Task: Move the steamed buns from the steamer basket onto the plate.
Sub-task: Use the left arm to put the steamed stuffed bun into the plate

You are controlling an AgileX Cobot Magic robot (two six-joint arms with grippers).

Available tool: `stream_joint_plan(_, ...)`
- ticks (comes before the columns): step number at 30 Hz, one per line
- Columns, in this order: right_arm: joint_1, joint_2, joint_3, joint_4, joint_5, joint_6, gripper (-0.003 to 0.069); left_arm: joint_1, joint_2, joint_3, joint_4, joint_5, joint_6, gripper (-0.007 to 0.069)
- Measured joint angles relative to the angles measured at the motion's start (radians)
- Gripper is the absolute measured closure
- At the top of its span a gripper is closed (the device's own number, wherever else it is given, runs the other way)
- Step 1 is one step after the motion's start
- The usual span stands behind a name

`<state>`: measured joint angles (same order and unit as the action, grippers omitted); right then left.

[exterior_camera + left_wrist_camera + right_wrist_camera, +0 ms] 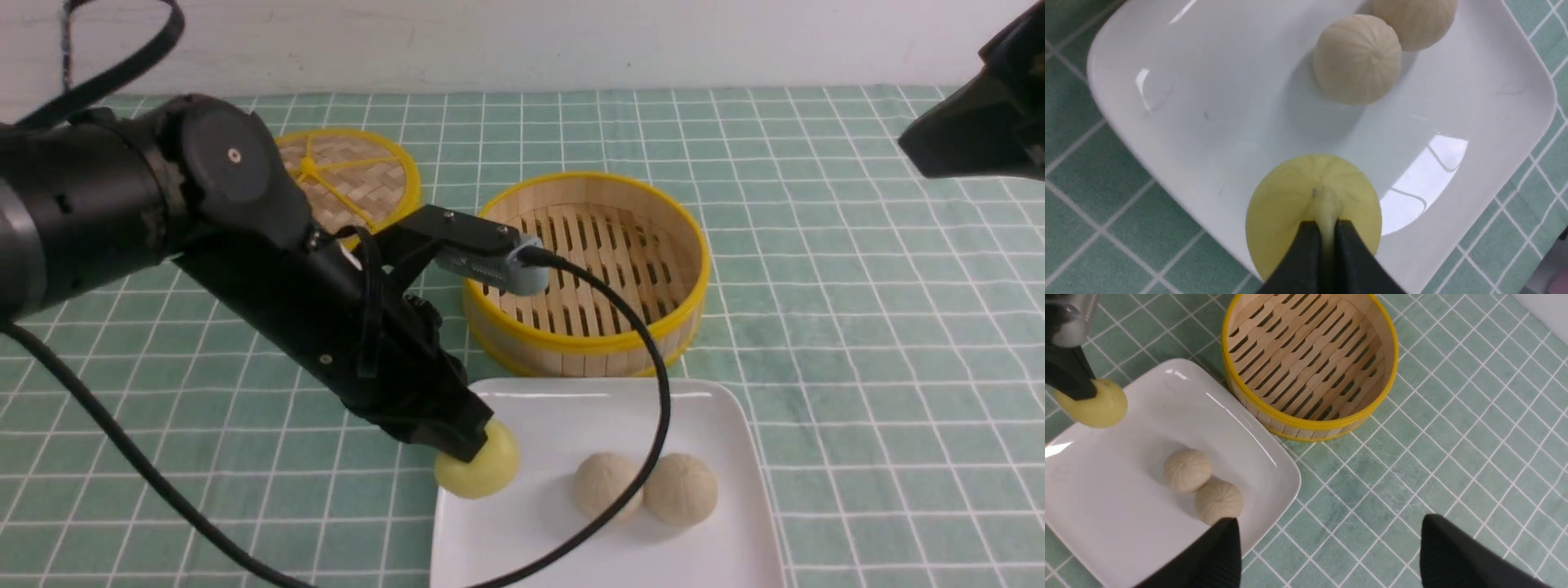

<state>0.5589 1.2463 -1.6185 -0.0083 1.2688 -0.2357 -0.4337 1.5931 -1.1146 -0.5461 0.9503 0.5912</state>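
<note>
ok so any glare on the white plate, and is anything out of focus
Left wrist view: a bright window-like reflection on the plate, and the left claw looks soft, close to the lens. Front view: just a thin highlight along the plate's far edge. Right wrist view: small glints near the plate's edges.

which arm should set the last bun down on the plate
The left arm. Its jaws are pinched on the yellow bun at the plate's edge, so it likely only needs to lower and release. The right arm is far off, jaws open and empty.
</note>
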Motion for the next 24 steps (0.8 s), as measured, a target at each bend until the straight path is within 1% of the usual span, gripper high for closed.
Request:
stream_joint_plan(1, 0.0, 0.0, 0.0, 0.0, 0.0, 0.0, 0.009, 0.0, 0.003, 0.0, 0.0, -0.002, 0.004, 0.0602)
stream_joint_plan(2, 0.0, 0.0, 0.0, 0.0, 0.0, 0.0, 0.009, 0.0, 0.032, 0.0, -0.039, -0.024, 0.04, 0.0602)
stream_joint_plan(7, 0.0, 0.0, 0.0, 0.0, 0.0, 0.0, 0.009, 0.0, 0.1, 0.0, -0.096, -0.063, 0.103, 0.0602)
stream_joint_plan(17, 0.0, 0.0, 0.0, 0.042, 0.0, 0.0, 0.009, 0.0, 0.223, 0.0, -0.092, -0.1, 0.132, 0.0602)
stream_joint_plan(24, 0.0, 0.0, 0.0, 0.048, 0.0, 0.0, 0.009, 0.0, 0.226, 0.0, -0.096, -0.097, 0.14, 0.0596)
